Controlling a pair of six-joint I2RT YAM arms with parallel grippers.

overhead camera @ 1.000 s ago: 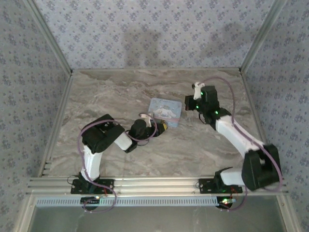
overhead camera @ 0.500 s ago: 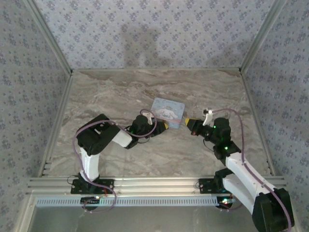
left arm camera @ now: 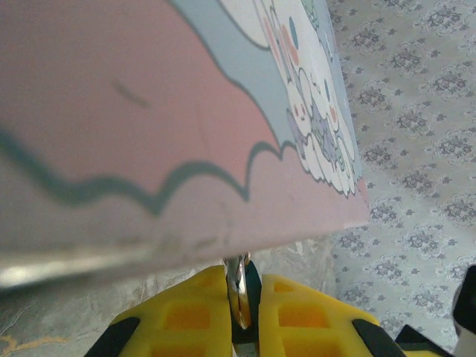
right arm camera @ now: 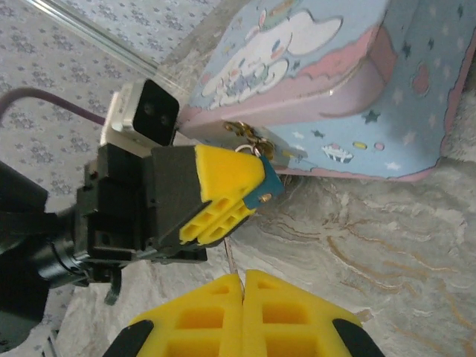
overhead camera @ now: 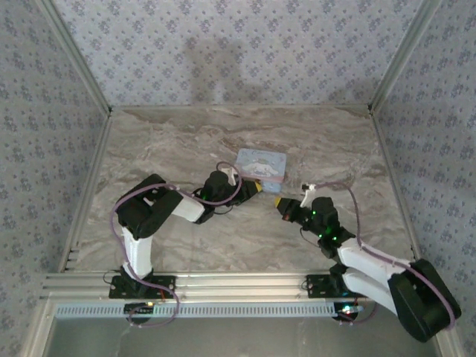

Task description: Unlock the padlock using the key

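Where the key is held: a thin, pale sliver of a key (right arm camera: 231,260) appears to be pinched between the yellow fingertips of the right gripper (right arm camera: 242,281), which are pressed together. The sliver is faint. It is aimed at the padlock, presumably so that it can be lined up with the keyhole.
Gap: key and padlock are set near each other but apart, with bare table between them.
Padlock: the small dark blue-teal padlock (right arm camera: 269,186) is clamped in the yellow fingers of the left gripper (overhead camera: 256,190). One corner is left poking out toward the key. It is judged to be steadied so that it cannot swing.
Shackle: a metal ring (left arm camera: 238,294) is seen nipped between those fingers, running up to the box edge.
Box: the light blue cartoon-printed tin box (right arm camera: 327,82) lies just behind, with a small gold hasp (right arm camera: 249,135) on its front edge.
In the way: most of the padlock is covered by the left fingers, and the keyhole cannot be made out.
Surroundings: a grey marbled table (overhead camera: 186,141) is backed by floral-patterned walls (overhead camera: 245,52).
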